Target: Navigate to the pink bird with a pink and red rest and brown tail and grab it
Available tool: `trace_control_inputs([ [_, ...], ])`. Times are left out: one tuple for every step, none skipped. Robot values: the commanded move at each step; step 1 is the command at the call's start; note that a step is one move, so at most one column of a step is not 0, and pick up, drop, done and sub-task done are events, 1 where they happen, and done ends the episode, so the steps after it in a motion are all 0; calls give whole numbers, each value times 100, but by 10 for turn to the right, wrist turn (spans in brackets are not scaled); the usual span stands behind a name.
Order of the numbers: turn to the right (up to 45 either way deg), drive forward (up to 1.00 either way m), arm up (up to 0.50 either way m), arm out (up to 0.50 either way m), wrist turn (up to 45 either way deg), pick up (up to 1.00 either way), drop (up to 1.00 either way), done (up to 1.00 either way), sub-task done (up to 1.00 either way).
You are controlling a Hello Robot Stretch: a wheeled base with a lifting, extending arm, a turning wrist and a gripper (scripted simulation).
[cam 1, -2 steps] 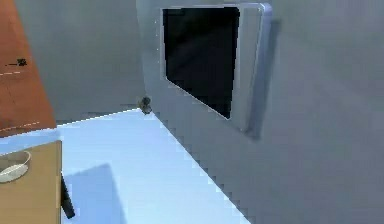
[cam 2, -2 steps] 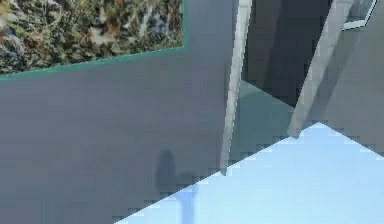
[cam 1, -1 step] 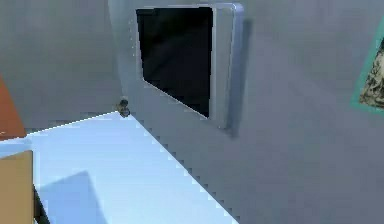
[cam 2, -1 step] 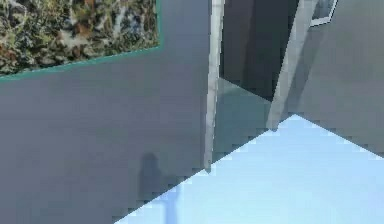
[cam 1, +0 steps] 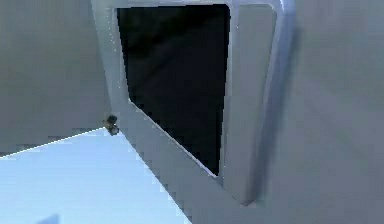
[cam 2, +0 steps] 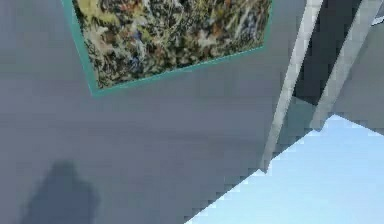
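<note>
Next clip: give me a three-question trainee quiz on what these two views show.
1. True or false: in the forward view, the dark pane sits in a pale grey frame.
2. In the arm side view, the painting is edged in which colour? A red, B teal, C black.
3. Fill in: in the forward view, the small object lies where the wall meets the pale ____.
Key: 1 true; 2 B; 3 floor.
</note>
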Motion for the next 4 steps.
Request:
trace_control_inputs([
  [-450,0,0,0,0,0,0,0,0],
  [0,100,0,0,0,0,0,0,0],
  [-90,0,0,0,0,0,0,0,0],
  [0,35,0,0,0,0,0,0,0],
])
